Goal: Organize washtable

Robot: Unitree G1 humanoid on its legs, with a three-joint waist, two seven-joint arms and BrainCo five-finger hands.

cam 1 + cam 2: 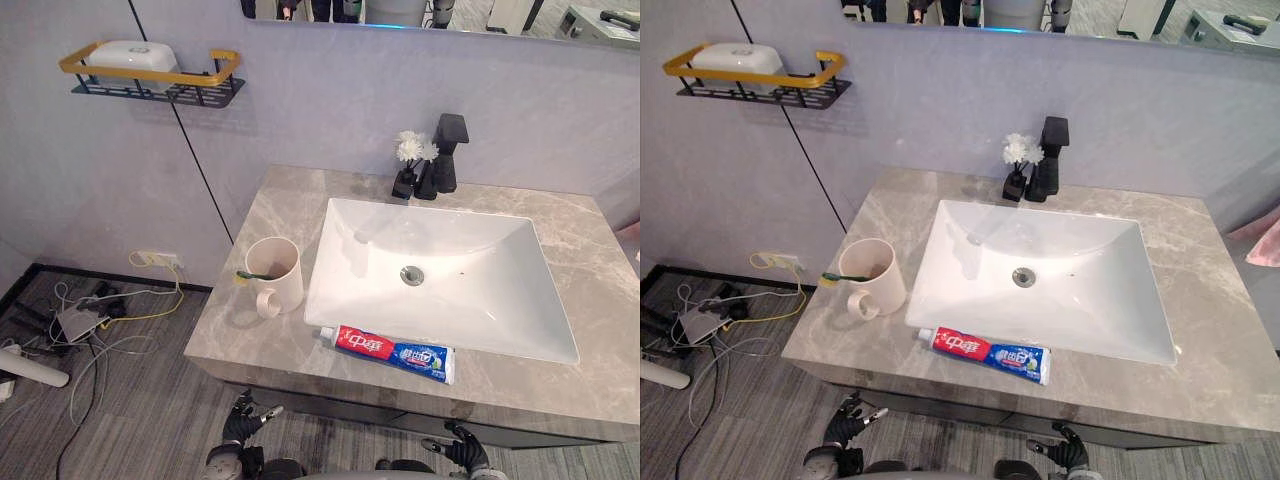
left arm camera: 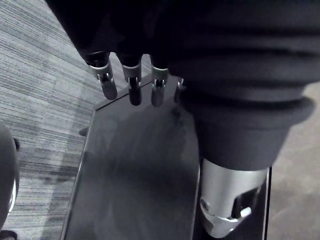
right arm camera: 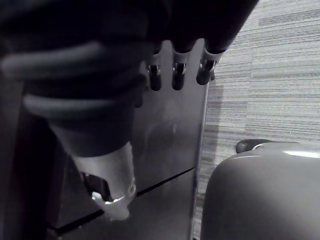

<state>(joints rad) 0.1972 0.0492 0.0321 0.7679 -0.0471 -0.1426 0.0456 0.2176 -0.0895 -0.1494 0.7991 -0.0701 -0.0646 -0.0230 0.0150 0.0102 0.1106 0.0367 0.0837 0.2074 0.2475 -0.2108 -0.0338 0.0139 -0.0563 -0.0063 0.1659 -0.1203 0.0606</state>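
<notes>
My left hand (image 1: pixel 245 418) and my right hand (image 1: pixel 455 445) hung low, under the front edge of the washtable (image 1: pixel 230 335). Up past my left hand, a cup (image 1: pixel 273 275) stood on the washtable with a toothbrush (image 1: pixel 246 274) in it. The sink (image 1: pixel 480 290) sat just beside the cup. A toothpaste tube (image 1: pixel 393 353) lay between my hands and the sink. Behind the sink stood the tap (image 1: pixel 449 155), with flowers (image 1: pixel 408 165) just beside it. Far past my left hand, a wall shelf (image 1: pixel 150 74) held a box (image 1: pixel 133 55).

Bright, even light; soft sheen inside the white rectangular ceramic basin (image 1: pixel 480 300); both wrist views are dim.
</notes>
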